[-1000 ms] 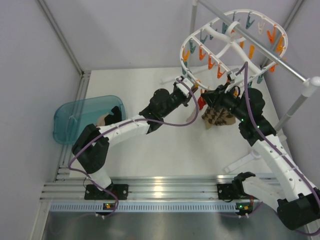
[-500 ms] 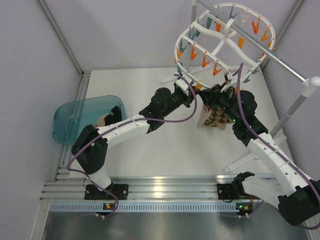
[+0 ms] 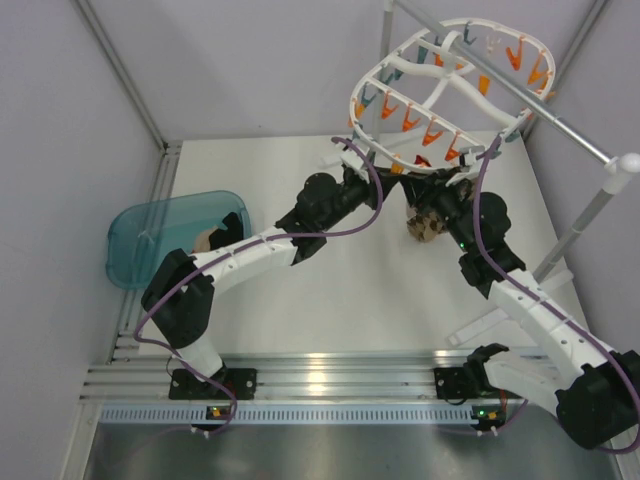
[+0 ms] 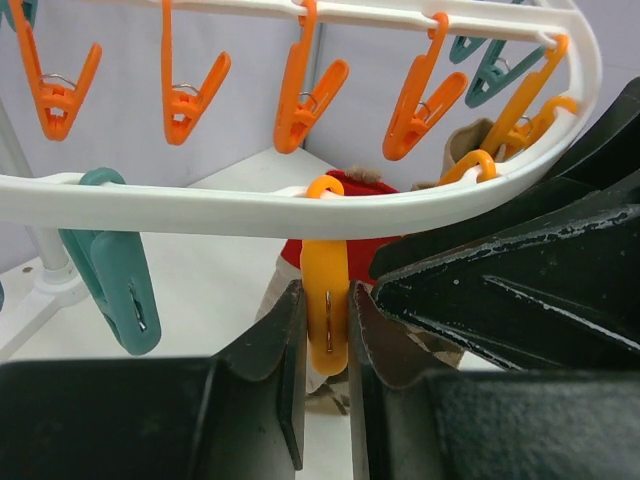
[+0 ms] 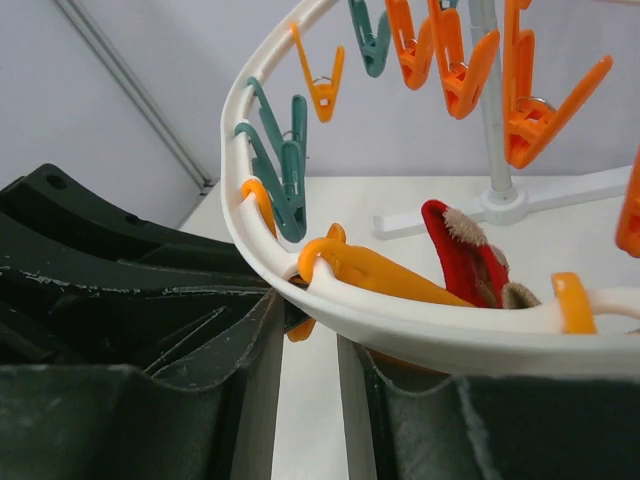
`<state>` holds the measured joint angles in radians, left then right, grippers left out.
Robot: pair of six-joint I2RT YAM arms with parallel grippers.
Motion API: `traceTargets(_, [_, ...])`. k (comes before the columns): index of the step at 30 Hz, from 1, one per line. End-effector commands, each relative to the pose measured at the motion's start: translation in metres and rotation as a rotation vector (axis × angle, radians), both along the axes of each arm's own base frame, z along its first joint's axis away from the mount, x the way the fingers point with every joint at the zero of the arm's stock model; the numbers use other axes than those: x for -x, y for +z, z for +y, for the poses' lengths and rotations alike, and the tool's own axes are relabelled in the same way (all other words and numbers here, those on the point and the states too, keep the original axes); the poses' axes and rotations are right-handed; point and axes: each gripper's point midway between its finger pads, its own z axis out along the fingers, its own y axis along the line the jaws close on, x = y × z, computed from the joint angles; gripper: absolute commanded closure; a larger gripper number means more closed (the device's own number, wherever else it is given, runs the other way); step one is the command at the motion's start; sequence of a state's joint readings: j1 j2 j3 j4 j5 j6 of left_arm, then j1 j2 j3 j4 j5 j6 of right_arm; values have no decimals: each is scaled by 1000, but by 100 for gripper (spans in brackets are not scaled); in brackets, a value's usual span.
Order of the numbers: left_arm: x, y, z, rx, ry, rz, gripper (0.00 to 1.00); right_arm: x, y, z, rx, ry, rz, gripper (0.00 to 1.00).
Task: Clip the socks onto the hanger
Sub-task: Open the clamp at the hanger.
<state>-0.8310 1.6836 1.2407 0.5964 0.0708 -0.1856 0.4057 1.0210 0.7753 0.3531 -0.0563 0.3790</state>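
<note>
Under the near rim of the hanger (image 4: 200,205) I'm squeezing an orange peg (image 4: 324,275) w/ my left gripper (image 4: 327,335), fingers clamped on both its sides. My right gripper (image 5: 310,345) is sitting just below the rim too. Its jaws are showing a thin gap, but I can't tell if they're gripping anything. The red end of the sock (image 5: 462,260) is poking up right behind that peg, prob. not bitten yet.

To do this well, I'm reckoning:
- The left should be pressing hard enough to gape the peg.
- The right should be feeding the sock's edge, not the bulk, into the mouth.
- The left should then be letting go slowly.

The hanger looks free to swing, so I'm keeping both sides gentle, else the peg may slip out.
</note>
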Motion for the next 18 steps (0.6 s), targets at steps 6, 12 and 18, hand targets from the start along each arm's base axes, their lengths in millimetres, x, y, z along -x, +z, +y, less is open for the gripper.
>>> traceTargets(6, [63, 18, -24, 56, -287, -12, 92, -2, 44, -15, -96, -86, -157, 73])
traceTargets(12, [74, 19, -25, 71, -346, -28, 94, -7, 29, -35, -103, -199, -114, 77])
traceTargets(18, [84, 16, -31, 56, -418, -34, 95, -3, 31, -23, -162, -131, -115, 76])
